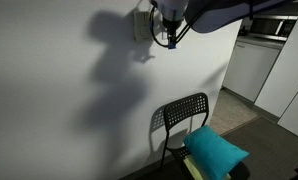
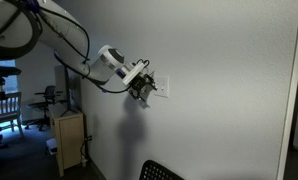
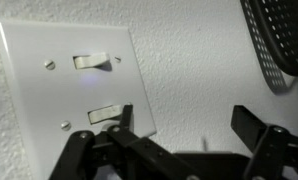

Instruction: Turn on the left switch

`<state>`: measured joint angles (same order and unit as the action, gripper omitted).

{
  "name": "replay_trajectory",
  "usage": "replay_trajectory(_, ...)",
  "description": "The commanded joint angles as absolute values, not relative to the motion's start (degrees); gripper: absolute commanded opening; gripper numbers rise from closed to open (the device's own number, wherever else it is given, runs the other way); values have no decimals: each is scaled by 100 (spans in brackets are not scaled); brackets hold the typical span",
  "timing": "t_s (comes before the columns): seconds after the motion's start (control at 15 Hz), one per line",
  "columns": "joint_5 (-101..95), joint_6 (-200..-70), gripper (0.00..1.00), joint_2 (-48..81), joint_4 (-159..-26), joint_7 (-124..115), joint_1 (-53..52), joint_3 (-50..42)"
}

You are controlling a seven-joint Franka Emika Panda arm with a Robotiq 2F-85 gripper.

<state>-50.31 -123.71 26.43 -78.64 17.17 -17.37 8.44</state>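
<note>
The white double wall plate [image 3: 49,80] fills the left of the wrist view, which is turned on its side, so its two toggles sit one above the other. With the chair toward the right, the lower toggle [image 3: 102,115] is the left switch. The upper toggle [image 3: 91,61] is the right-hand one. My gripper [image 3: 189,130] is open and empty. One finger tip lies just beside the left switch and the other is over bare wall. In both exterior views the gripper [image 1: 169,38] [image 2: 144,93] is close to the plate [image 1: 141,25] [image 2: 160,88].
A black mesh chair [image 1: 184,120] stands against the wall below the plate, and its back shows in the wrist view [image 3: 279,45]. A teal cushion [image 1: 217,150] lies on its seat. A wooden cabinet [image 2: 69,140] stands along the wall.
</note>
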Motion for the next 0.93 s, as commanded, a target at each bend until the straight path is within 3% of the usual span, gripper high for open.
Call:
replay_trajectory(0.0,-5058,-12005,100,2725,-7661,1628,-1769,721)
replay_trajectory(0.87,-5189,-12379,100,2455,-7821,1153,-1730,714)
